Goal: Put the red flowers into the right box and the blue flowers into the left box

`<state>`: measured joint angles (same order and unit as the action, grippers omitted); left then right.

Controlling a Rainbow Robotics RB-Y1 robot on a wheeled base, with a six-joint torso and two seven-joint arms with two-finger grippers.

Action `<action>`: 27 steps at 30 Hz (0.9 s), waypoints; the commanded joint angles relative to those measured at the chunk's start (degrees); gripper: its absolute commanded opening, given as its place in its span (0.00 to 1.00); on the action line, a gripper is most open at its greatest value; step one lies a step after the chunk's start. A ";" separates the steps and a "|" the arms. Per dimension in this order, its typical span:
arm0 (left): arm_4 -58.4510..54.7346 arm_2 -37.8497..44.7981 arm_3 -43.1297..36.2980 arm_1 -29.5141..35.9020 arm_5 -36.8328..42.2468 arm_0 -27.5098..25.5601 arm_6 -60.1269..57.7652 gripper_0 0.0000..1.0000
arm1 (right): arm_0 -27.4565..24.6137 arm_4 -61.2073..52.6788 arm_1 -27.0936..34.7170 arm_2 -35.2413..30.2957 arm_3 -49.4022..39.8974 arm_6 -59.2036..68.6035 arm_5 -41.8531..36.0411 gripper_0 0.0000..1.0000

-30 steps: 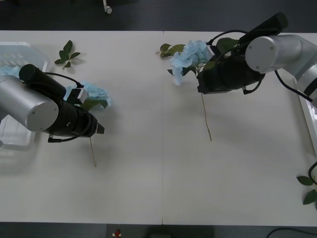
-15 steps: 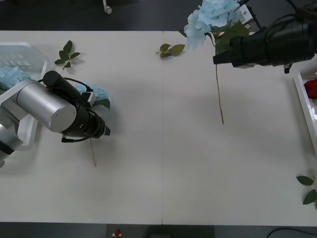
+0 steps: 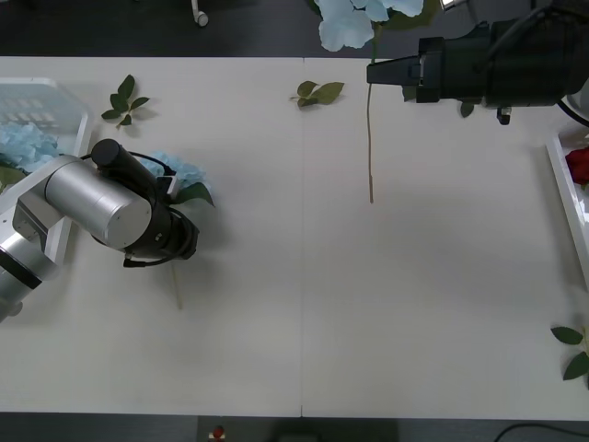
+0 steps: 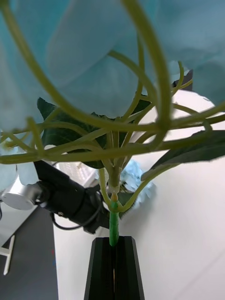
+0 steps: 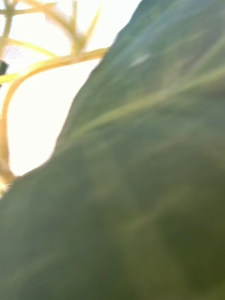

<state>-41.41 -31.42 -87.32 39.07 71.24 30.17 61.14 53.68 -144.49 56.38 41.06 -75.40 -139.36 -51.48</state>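
near the robot, the left gripper (image 3: 179,241) sits low on the table over a blue flower (image 3: 181,171), just beside the left box (image 3: 78,138), which already holds blue blooms; i cannot tell whether its fingers are open. farther off, the right gripper (image 3: 382,72) has risen from the table, clamped shut on the stem of another blue flower (image 3: 348,20), now hanging over the far edge. that flower likely still needs carrying across to the left box.

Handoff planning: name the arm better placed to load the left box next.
Left. Its gripper sits over the pale blue flower cluster beside the white slotted plastic basket; the right gripper is far across.
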 commanded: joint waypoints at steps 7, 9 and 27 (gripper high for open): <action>1.77 0.57 -4.96 1.36 -0.14 1.74 1.61 0.00 | 1.34 -5.18 -5.40 -0.99 0.43 -11.55 -0.38 0.00; 1.68 0.83 -6.98 2.24 0.39 1.74 1.61 0.00 | 1.42 -5.45 -6.81 -0.99 1.14 -13.13 -0.38 0.00; -9.39 31.42 -24.30 4.70 23.68 -0.90 15.50 0.00 | 1.51 -8.61 -11.90 -1.34 2.89 -15.64 -0.20 0.00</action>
<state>-49.25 -3.18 -109.87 42.62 92.77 28.69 74.08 53.68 -152.85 44.85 41.06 -71.61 -153.27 -51.56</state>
